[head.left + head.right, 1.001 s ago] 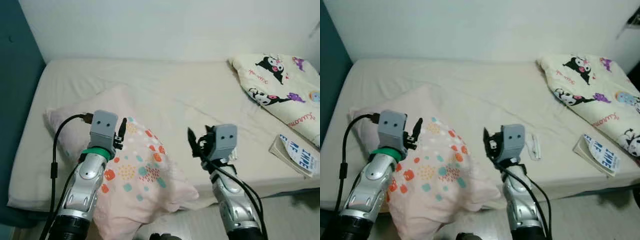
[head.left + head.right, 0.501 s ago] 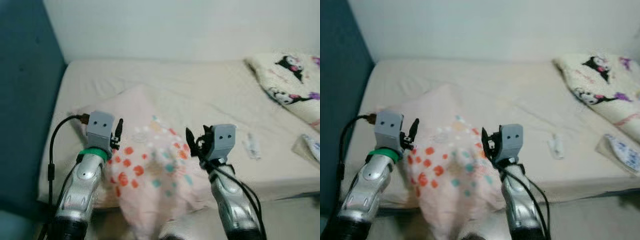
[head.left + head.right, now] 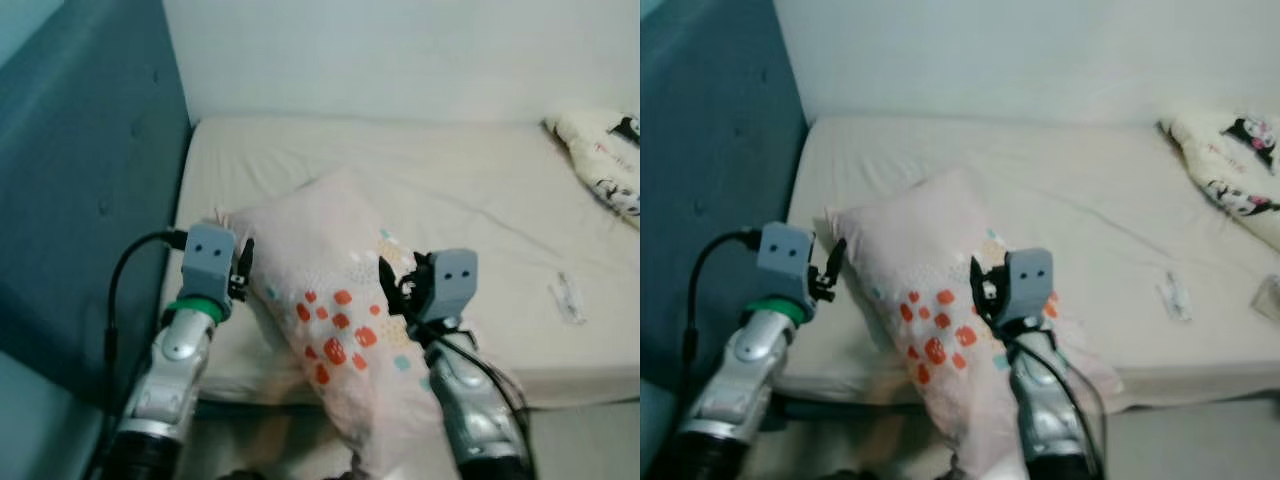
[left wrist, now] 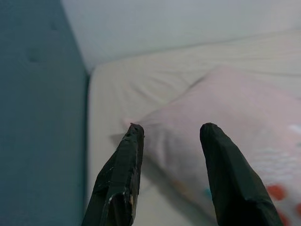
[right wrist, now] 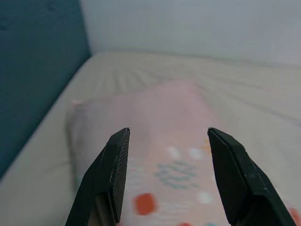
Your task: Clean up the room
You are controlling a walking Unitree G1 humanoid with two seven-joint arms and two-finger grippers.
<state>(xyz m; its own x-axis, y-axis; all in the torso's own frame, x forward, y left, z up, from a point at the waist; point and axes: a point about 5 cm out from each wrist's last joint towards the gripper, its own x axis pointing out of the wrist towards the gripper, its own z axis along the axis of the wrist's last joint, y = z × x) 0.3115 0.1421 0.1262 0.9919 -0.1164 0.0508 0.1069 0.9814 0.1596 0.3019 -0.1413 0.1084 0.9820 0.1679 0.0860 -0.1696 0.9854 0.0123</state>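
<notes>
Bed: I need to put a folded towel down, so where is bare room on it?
Bare sheet runs from the pillow back to the wall and across to the cartoon blanket. A small white item lies near the front right edge. The front left is crowded by the pillow.

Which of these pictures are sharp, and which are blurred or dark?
Eye views: soft, slightly blurred, evenly lit; the pillow dots smear a little. Left wrist view: left gripper fingers dark, bed hazy. Right wrist view: right gripper sharp-edged, pillow pattern out of focus.
</notes>
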